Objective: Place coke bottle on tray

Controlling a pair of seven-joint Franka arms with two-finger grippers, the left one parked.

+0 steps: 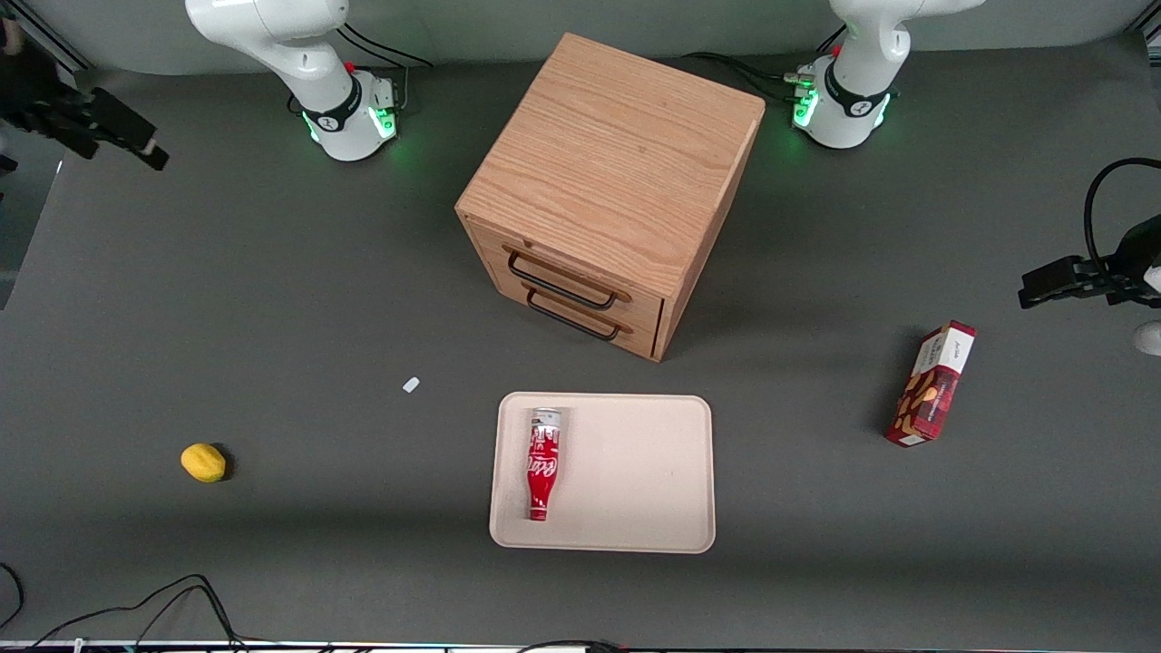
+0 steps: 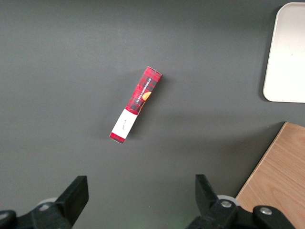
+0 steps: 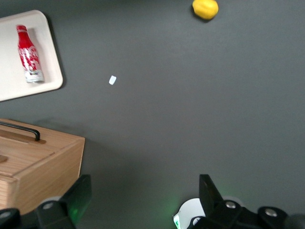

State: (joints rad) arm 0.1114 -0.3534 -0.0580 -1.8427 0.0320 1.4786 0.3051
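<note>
In the front view, the coke bottle (image 1: 543, 463) lies on its side on the tray (image 1: 635, 472), touching nothing else, along the tray edge that faces the working arm's end of the tabletop (image 1: 272, 317). Its long axis runs toward and away from the front camera, silver-grey base nearer the wooden drawer cabinet (image 1: 609, 195) and narrow neck nearer the camera. The end effector (image 1: 136, 145) hangs high at the working arm's end of the tabletop, well apart from the bottle, with a yellow lemon (image 1: 203, 462) and a small white scrap (image 1: 411, 384) on the stretch of tabletop between the end effector and the tray; at this angle its jaws are hard to read, though nothing seems to be in them. The left wrist view shows only a corner of the tray (image 2: 288, 52), a red snack box (image 2: 136, 104) lying alone on the tabletop and an edge of the cabinet (image 2: 276, 176); the bottle is not in it. The right wrist view settles the grip: the end effector (image 3: 145, 200) is released, its two fingers (image 3: 209, 193) spread wide with only bare tabletop between them, holding nothing. From there the bottle (image 3: 29, 53) lies well away on the tray (image 3: 19, 86), next to the cabinet (image 3: 33, 162) with its black handle, and the lemon (image 3: 205, 8) sits about as far off in another direction. Judging by how the bottle rests wholly inside the rim, the placing looks done, and no further reach toward it seems called for.
</note>
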